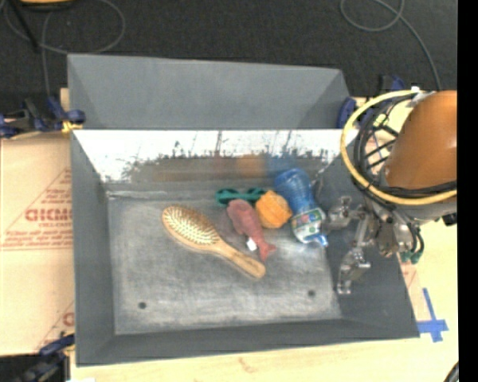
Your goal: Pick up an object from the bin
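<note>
The gripper (352, 263) hangs over the bin's (215, 94) right slope, low on the wall near the floor's edge. Whether it is spread or pressed together cannot be told. Nearest to it is a blue bottle (299, 204) with a clear end, lying just to its left at the back right of the floor. An orange ball (272, 209) touches the bottle's left side. A pink toy (246, 224) lies beside the ball, with a green piece (240, 194) behind them. A wooden hairbrush (209, 239) lies aslant mid-floor, its handle near the pink toy.
</note>
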### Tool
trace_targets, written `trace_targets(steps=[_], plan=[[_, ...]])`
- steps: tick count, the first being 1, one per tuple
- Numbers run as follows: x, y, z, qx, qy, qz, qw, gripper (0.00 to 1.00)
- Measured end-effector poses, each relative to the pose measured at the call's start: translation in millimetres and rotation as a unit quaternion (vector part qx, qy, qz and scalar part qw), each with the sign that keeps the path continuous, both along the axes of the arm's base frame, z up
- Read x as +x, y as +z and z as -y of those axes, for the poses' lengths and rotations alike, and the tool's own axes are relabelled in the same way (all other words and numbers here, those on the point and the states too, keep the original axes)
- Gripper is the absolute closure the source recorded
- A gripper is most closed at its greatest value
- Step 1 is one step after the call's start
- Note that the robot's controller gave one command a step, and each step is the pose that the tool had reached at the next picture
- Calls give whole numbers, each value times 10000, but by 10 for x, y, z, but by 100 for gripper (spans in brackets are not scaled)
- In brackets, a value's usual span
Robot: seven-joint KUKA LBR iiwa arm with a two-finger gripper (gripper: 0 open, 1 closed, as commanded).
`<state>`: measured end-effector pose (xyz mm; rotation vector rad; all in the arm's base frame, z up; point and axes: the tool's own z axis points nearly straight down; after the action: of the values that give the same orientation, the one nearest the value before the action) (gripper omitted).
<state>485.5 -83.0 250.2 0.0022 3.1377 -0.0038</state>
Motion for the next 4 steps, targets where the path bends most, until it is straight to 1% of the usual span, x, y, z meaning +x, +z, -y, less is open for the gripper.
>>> trace_targets(steps=[1,2,3,4], plan=[[105,-769,-293,16,-223,26,9997,0],[355,-947,-668,18,-1118,-21,9937,0],[519,-1101,-778,7,-691,-2,9976,0],[356,-1536,-692,23,-1870,1,9824,0]])
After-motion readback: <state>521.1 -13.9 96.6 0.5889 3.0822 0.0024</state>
